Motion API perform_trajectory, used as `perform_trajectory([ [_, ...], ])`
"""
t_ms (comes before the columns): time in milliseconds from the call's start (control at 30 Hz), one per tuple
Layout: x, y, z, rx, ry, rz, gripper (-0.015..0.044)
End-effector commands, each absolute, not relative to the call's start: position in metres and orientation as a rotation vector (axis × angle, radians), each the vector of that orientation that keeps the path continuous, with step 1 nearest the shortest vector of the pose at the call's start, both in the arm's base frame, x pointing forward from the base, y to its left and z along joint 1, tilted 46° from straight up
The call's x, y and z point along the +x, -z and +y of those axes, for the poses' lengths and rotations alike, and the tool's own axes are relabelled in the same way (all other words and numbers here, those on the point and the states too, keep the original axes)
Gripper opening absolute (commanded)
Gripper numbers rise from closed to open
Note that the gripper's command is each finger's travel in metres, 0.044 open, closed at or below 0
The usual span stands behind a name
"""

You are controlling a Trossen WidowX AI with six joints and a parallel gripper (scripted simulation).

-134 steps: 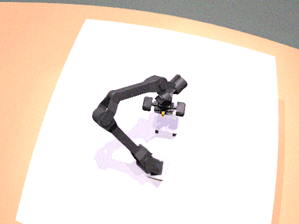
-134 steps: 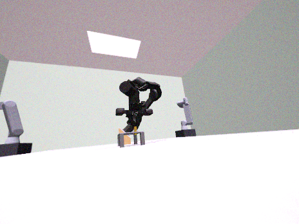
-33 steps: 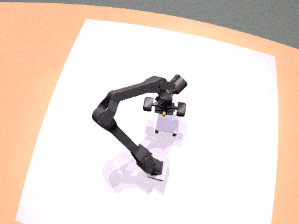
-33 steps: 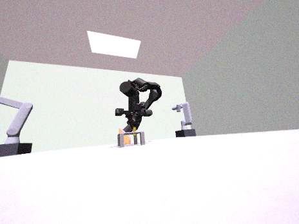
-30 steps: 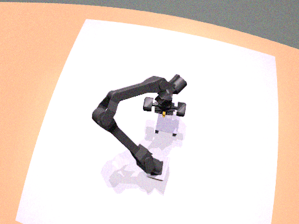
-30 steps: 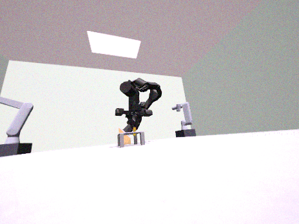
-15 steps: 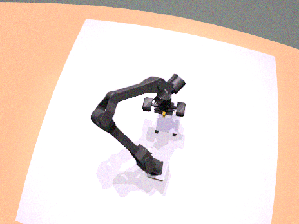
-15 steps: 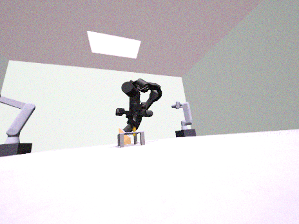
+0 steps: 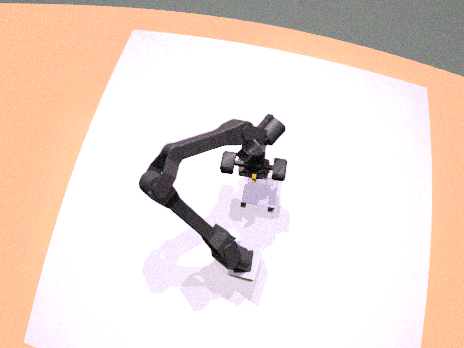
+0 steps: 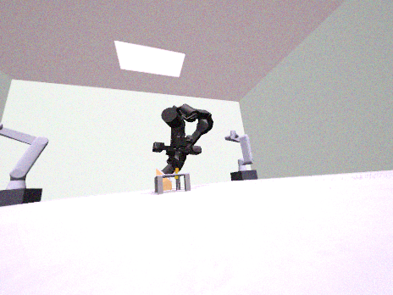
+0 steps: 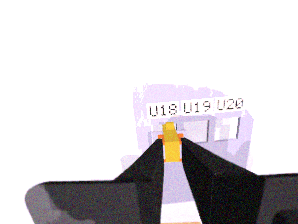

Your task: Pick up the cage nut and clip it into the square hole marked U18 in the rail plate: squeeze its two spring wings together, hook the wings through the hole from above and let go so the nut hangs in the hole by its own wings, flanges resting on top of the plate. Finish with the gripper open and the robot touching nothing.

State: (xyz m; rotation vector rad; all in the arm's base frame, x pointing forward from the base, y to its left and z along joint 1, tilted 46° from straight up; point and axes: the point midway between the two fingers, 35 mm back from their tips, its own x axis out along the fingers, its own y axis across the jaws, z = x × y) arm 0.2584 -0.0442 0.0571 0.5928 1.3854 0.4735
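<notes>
The white tabletop (image 9: pixel 345 200) (image 10: pixel 212 246) is cut off by the lower edge of the top view. Over it reaches the black arm (image 9: pixel 200 142) (image 10: pixel 205 123), its foot partly hidden by its own lower links. The pale rail plate (image 9: pixel 260 192) (image 10: pixel 169 175) (image 11: pixel 235 155) stands on short legs, its near-gripper part covered from above. The tool (image 9: pixel 254 175) (image 10: pixel 177 166) (image 11: pixel 172 142) is closed on the yellow cage nut (image 9: pixel 254 177) (image 10: pixel 177 173) (image 11: pixel 172 149), which sits at the U18 hole and hides much of it; whether the wings have passed through, I cannot tell.
</notes>
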Motion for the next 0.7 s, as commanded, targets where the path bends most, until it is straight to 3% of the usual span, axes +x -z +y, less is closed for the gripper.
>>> perform_trajectory([
  [0,0.258,-0.0574,-0.0441,0.586,-0.463,1.388,0.0037],
  [667,0.2582,-0.0576,-0.0425,0.564,-0.436,1.395,0.0037],
])
